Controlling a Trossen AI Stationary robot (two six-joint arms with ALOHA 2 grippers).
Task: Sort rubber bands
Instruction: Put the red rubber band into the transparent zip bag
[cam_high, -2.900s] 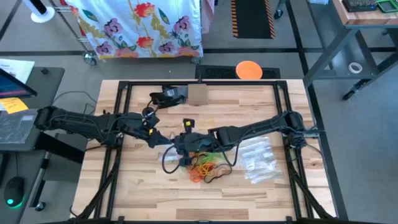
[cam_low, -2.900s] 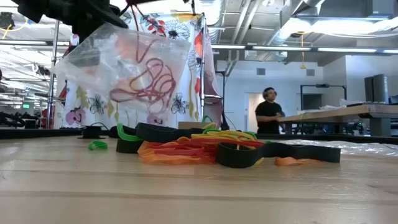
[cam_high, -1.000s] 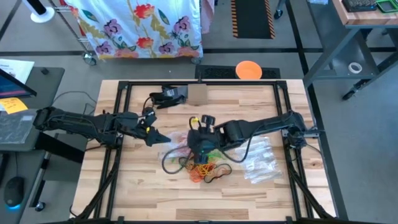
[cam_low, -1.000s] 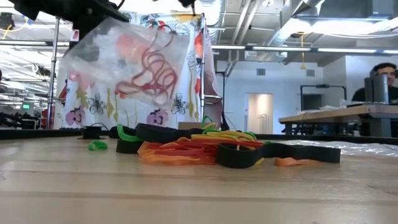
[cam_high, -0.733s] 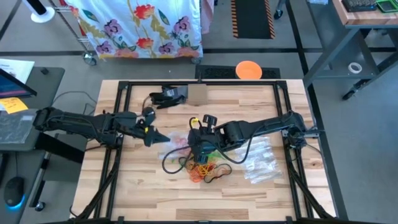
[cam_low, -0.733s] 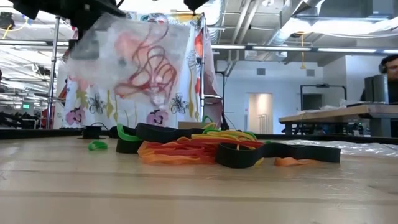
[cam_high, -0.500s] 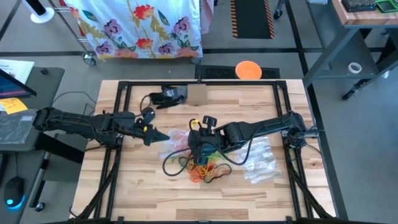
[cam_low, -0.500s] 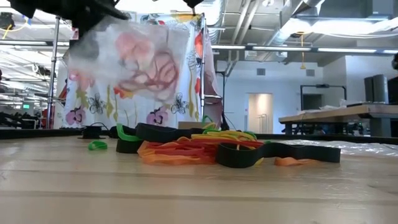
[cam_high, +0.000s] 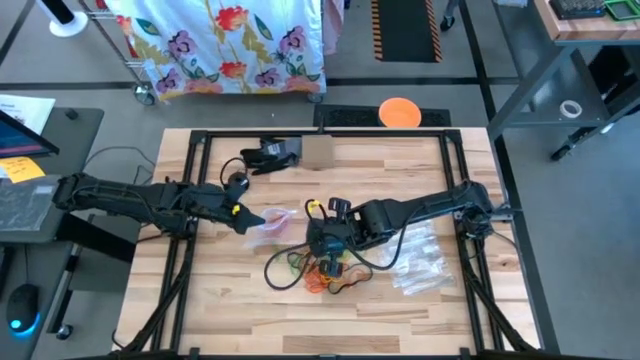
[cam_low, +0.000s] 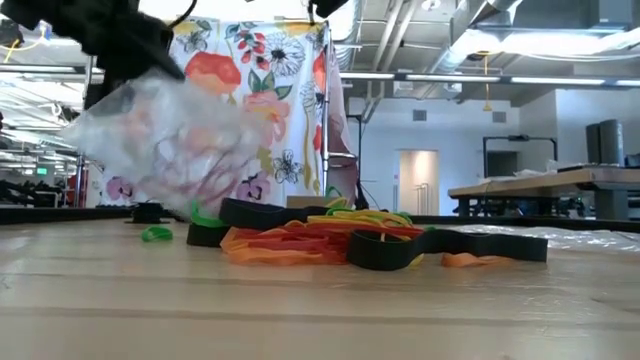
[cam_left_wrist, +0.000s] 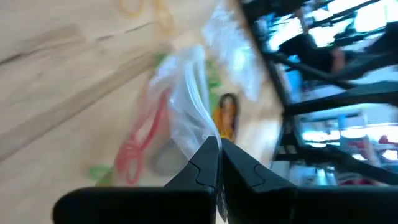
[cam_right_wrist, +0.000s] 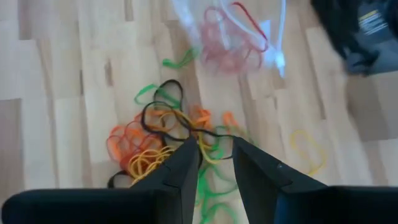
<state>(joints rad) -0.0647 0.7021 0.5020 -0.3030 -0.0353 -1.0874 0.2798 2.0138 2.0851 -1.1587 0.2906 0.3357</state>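
A clear zip bag (cam_high: 272, 222) with red rubber bands inside hangs from my left gripper (cam_high: 240, 212), which is shut on it left of the table's middle. The bag also shows in the low view (cam_low: 165, 150) and in the right wrist view (cam_right_wrist: 233, 37). A loose pile of rubber bands (cam_high: 330, 268) in orange, yellow, green, red and black lies on the table, seen also in the low view (cam_low: 330, 240). My right gripper (cam_right_wrist: 216, 149) is open and empty well above this pile, at the middle of the table (cam_high: 325, 245). My left gripper pinches an edge of the clear bag (cam_left_wrist: 202, 127) between its two shut fingers. The fingers come from the table's left, slanting a little downward. The bag sags from the fingertips toward the table's right; I cannot tell whether its low end touches the wood.
Several more clear bags (cam_high: 415, 255) lie at the right. A black cable loop (cam_high: 280, 268) hangs from my right arm. A black and grey glove and a cardboard piece (cam_high: 318, 150) sit at the far edge. A single green band (cam_low: 156, 234) and a yellow one (cam_right_wrist: 308, 148) lie apart.
The bag, held high and spread a second ago, has swung down toward the table and now sags from my left gripper. My right gripper has moved away from the bag toward the table's near edge and stands over the pile.
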